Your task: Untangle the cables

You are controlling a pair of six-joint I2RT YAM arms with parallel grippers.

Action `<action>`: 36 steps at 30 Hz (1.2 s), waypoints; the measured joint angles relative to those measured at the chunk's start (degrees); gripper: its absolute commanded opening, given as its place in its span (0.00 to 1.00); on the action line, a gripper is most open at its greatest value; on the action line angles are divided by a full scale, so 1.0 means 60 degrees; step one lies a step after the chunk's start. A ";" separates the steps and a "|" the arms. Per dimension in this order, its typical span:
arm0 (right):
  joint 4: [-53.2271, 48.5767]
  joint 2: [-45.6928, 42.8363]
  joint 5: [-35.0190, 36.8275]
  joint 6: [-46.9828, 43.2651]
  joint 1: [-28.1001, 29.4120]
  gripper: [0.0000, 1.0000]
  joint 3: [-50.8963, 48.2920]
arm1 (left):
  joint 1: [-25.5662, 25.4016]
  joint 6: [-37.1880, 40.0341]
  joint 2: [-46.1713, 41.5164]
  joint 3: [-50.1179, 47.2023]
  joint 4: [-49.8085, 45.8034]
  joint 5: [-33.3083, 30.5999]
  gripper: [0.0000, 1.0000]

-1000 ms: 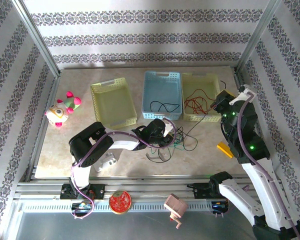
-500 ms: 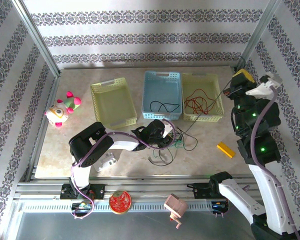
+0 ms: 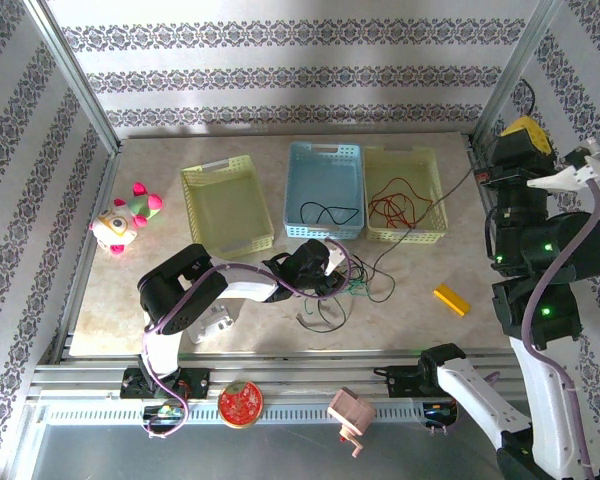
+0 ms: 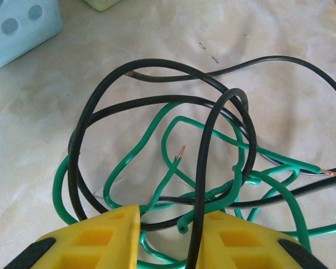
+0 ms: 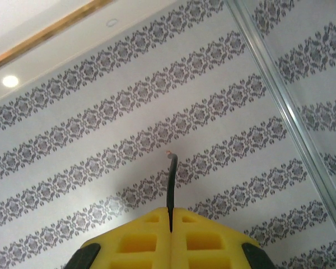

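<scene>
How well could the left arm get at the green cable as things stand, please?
Probably yes: the left gripper is open right at the green cable, one end lying between its jaws; a black cable crossing that gap might get caught too.

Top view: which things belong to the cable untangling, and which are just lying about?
Job: black and green tangle; black cable end pinched in the right gripper; red cables in the right-hand yellow basket; loose black cable in the blue basket.
Lying about: plush toy; yellow block; red disc; wooden piece; empty yellow basket.
</scene>
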 measured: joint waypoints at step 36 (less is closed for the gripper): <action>0.1169 0.5901 -0.3541 0.1366 -0.0408 0.00 0.1872 | 0.0000 0.0036 -0.0007 -0.0109 -0.0007 -0.0069 0.31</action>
